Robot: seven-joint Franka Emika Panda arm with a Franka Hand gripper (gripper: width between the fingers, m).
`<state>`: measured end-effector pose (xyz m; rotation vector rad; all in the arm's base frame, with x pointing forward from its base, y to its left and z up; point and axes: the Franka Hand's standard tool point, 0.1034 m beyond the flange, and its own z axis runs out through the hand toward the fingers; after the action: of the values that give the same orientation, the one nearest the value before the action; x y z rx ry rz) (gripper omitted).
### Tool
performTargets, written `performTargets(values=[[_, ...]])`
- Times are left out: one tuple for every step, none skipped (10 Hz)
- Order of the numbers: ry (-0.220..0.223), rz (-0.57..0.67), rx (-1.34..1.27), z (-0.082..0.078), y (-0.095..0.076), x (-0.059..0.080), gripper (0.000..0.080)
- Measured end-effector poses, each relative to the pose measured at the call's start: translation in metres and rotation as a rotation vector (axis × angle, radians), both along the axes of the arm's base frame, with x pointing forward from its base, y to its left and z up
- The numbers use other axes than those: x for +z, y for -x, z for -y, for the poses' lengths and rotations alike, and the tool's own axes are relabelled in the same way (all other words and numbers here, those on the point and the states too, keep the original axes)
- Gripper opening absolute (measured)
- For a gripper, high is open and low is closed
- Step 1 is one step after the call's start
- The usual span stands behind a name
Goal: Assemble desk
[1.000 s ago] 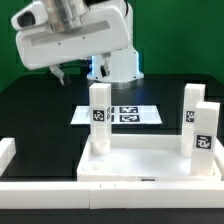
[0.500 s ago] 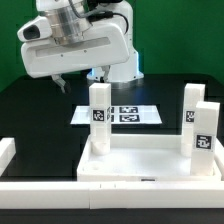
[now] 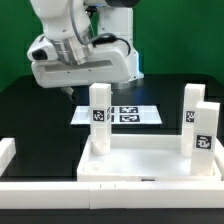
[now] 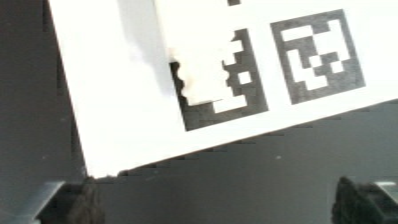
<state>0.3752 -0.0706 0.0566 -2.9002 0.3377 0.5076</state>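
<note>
The white desk tabletop (image 3: 140, 162) lies on the black table near the front wall. Three square tagged legs stand upright in its corners: one on the exterior view's left (image 3: 99, 116), two on the right (image 3: 190, 108) (image 3: 203, 136). A fourth leg lies on the marker board. My gripper (image 3: 68, 92) hangs under the white arm, above and behind the left leg, touching nothing. In the wrist view my gripper (image 4: 214, 200) is open and empty, its dark fingertips (image 4: 63, 200) wide apart over the dark table. The fourth leg's threaded end covers part of a tag there.
The marker board (image 3: 125, 115) lies flat behind the tabletop and fills most of the wrist view (image 4: 125, 90). Low white border walls run along the front (image 3: 40, 190) and the exterior view's left (image 3: 8, 150). The robot base (image 3: 122, 62) stands at the back.
The arm has swung toward the exterior view's right and come lower, nearer the left leg. The gripper stays open and empty. The desk parts have not moved.
</note>
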Motion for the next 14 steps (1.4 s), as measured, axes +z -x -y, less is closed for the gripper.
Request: performTargets(values=[[-0.005, -0.006, 0.003, -0.001, 0.002, 0.0, 0.0649], [-0.004, -0.004, 0.001, -0.001, 0.001, 0.0, 0.0649], [-0.004, -0.006, 0.001, -0.001, 0.001, 0.0, 0.0649], [-0.003, -0.01, 0.0, -0.001, 0.003, -0.002, 0.0649], [-0.009, -0.047, -0.023, -0.003, 0.02, -0.012, 0.0649], [-0.013, -0.105, -0.044, -0.008, 0.041, -0.024, 0.0649], [-0.021, -0.153, -0.058, -0.014, 0.049, -0.026, 0.0649], [-0.021, -0.156, -0.059, -0.014, 0.051, -0.027, 0.0649], [-0.021, -0.154, -0.06, -0.014, 0.05, -0.027, 0.0649], [-0.021, -0.154, -0.059, -0.014, 0.05, -0.027, 0.0649], [-0.021, -0.154, -0.06, -0.014, 0.05, -0.027, 0.0649], [-0.018, -0.163, -0.063, -0.015, 0.053, -0.029, 0.0649], [-0.01, -0.203, -0.076, -0.018, 0.062, -0.037, 0.0649], [-0.001, -0.213, -0.073, -0.016, 0.067, -0.043, 0.0649]])
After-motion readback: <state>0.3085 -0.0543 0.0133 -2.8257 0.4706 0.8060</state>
